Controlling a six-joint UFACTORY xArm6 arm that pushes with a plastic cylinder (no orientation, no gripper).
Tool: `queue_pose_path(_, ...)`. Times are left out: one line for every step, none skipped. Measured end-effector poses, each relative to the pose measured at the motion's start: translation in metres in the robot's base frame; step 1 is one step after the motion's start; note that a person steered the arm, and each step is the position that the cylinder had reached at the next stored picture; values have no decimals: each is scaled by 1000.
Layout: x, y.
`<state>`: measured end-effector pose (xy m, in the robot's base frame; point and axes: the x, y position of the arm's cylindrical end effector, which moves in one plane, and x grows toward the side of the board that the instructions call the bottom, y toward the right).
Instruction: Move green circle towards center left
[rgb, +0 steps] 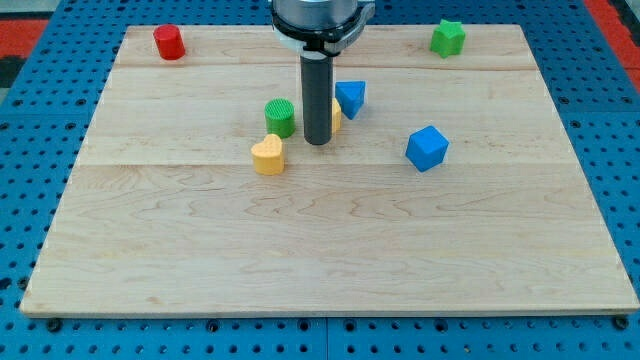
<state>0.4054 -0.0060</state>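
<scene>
On the wooden board (330, 250), seen from the one camera view, my tip (317, 142) stands just to the right of the green circle (280, 118), close beside it though contact cannot be confirmed. No claw exists on this arm, so nothing is grasped or released; the bare rod can only push. Below and to the left of the tip, the yellow heart (268, 155) sits nearly against the green circle. Partly hidden behind the rod is another yellow block (336, 118), with a blue triangle (351, 97) just beyond it on the right. Further right lies a blue cube (427, 148). Far off at the top corners sit a red cylinder (169, 42) and a green star (448, 38). A leftward push appears likely to work, but an off-centre shove risks the circle rolling aside or dragging the yellow heart along.
</scene>
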Motion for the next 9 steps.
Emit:
queue_pose_path(2, -15)
queue_pose_path(-22, -21)
queue_pose_path(-33, -78)
queue_pose_path(-38, -60)
queue_pose_path(-63, -31)
queue_pose_path(-84, -70)
queue_pose_path(-70, -104)
queue_pose_path(-57, -126)
queue_pose_path(-61, -113)
